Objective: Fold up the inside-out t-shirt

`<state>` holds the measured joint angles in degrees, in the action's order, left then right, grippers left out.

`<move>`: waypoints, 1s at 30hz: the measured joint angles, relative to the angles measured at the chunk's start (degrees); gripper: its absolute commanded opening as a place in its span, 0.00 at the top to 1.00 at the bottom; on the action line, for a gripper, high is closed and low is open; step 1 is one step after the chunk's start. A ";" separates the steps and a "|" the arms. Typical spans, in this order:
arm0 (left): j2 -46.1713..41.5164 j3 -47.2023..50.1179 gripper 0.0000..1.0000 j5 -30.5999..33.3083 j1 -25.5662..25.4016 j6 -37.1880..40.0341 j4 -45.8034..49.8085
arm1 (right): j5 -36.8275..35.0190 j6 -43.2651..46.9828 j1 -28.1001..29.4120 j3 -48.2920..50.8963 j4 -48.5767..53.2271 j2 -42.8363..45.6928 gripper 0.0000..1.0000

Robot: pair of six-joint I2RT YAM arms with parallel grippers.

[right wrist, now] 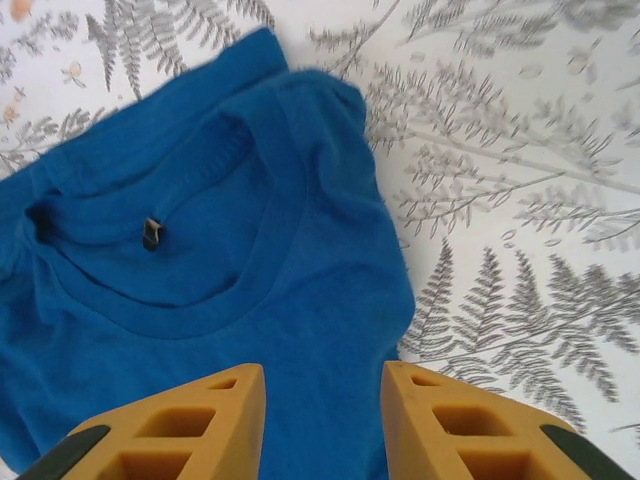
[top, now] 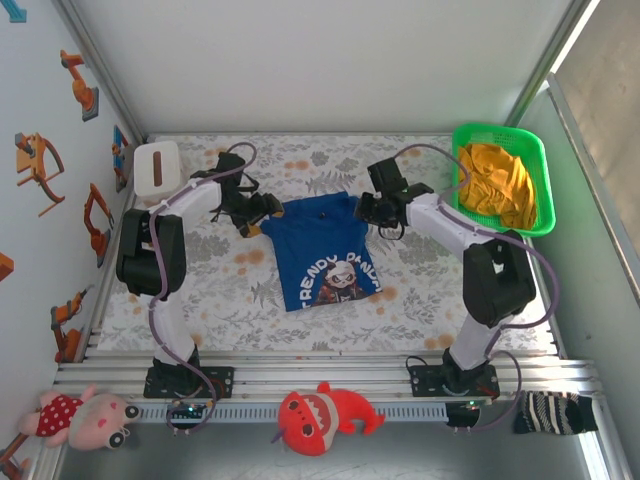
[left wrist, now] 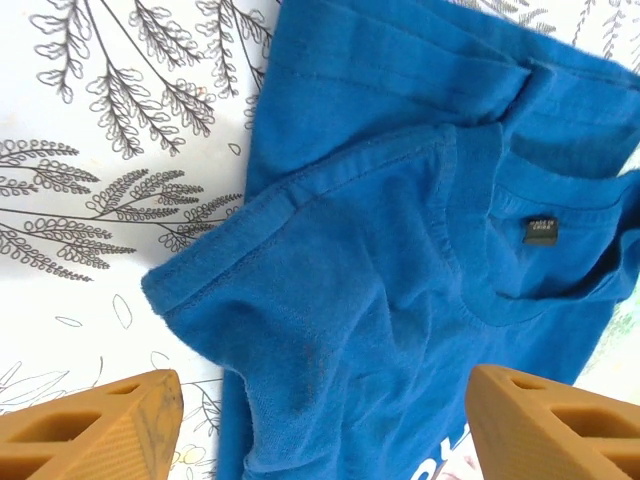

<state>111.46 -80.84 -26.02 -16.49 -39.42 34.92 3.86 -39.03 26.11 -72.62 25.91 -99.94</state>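
The royal-blue t-shirt (top: 325, 250) lies flat in the middle of the leaf-patterned table, collar toward the far side, with a cartoon print and white lettering facing up. My left gripper (top: 262, 222) hovers at its left shoulder. In the left wrist view that gripper (left wrist: 320, 395) is open wide over the sleeve and shoulder cloth (left wrist: 380, 250). My right gripper (top: 372, 215) sits at the shirt's right shoulder. Seen from the right wrist, this gripper (right wrist: 322, 380) stands open above the cloth (right wrist: 200, 270) just beside the collar, nothing pinched between its fingers.
A green basket (top: 497, 130) holding an orange-yellow garment (top: 495, 180) stands at the far right. A white tissue box (top: 156, 166) sits at the far left. A red plush shark (top: 320, 415) and a pink doll (top: 85, 418) lie by the near rail.
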 measured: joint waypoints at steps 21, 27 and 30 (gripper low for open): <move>4.63 -0.17 0.84 -2.60 0.20 -1.81 -3.58 | 4.48 -9.62 1.84 15.89 -13.35 0.96 0.70; 5.86 -0.96 1.00 -4.42 0.11 0.28 -6.03 | 4.15 -10.91 1.84 17.51 -14.29 0.07 0.71; 4.24 0.76 1.00 -5.40 -0.24 1.16 -11.37 | 4.02 -11.19 1.84 18.32 -14.78 -0.46 0.71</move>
<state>115.70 -80.07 -31.42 -16.73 -38.26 23.55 7.88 -50.22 27.94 -54.30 11.14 -100.40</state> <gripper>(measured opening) 0.025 0.290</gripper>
